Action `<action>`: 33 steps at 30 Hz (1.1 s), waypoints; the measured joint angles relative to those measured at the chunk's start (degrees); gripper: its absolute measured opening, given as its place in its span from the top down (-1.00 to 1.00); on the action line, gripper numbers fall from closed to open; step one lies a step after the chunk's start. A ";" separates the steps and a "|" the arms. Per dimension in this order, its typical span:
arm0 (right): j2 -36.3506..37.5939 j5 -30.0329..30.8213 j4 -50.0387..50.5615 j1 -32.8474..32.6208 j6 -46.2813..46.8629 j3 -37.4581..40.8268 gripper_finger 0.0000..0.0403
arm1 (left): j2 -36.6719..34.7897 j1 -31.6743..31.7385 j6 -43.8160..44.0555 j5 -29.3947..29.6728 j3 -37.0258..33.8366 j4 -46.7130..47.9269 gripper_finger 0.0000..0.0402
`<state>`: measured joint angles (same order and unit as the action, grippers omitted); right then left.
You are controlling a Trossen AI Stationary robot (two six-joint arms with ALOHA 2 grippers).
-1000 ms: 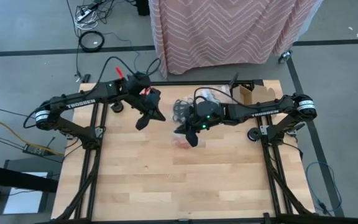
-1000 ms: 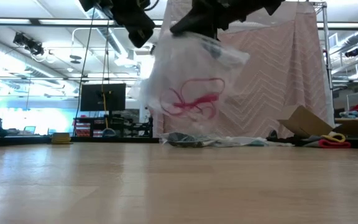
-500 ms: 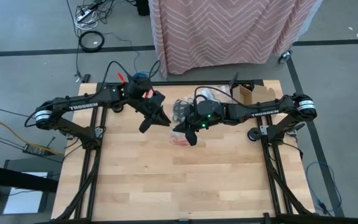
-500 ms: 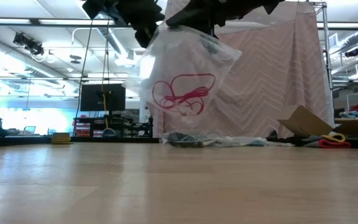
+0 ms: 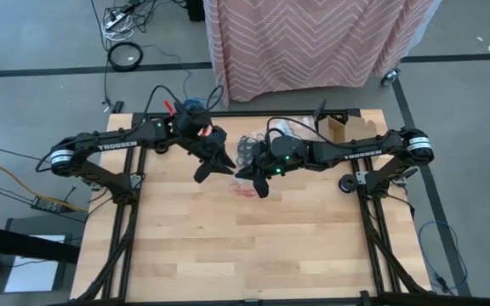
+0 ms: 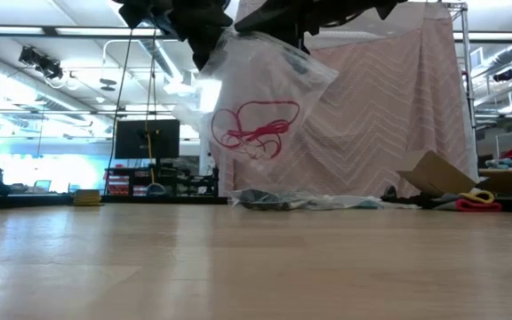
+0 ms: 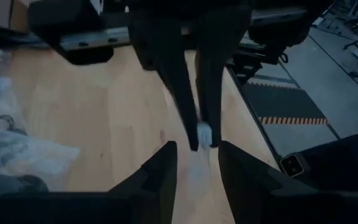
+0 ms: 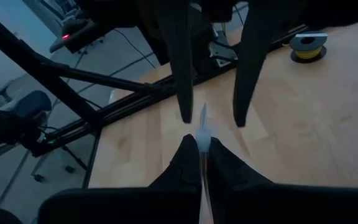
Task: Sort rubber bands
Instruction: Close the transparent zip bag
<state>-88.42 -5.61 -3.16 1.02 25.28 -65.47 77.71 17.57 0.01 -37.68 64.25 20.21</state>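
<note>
Right end effector [image 5: 256,180] clamped on clear bag [image 6: 265,107] edge, left end effector [image 5: 213,167] parted beside it, red rubber bands [image 6: 254,129] inside

Both arms are reaching toward table center, left gripper [image 5: 217,164] hovering with fingers parted at 9 o'clock of the right gripper [image 5: 254,178], whose fingers are pinching shut.
</note>
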 joint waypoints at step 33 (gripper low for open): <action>0.00 -0.02 0.88 0.31 0.07 -0.04 0.93 | 0.94 -0.42 -1.05 -1.02 0.00 -0.20 1.00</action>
<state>-88.42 -5.63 -2.28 1.32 25.34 -65.52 78.65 17.15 -1.04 -38.70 64.25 20.01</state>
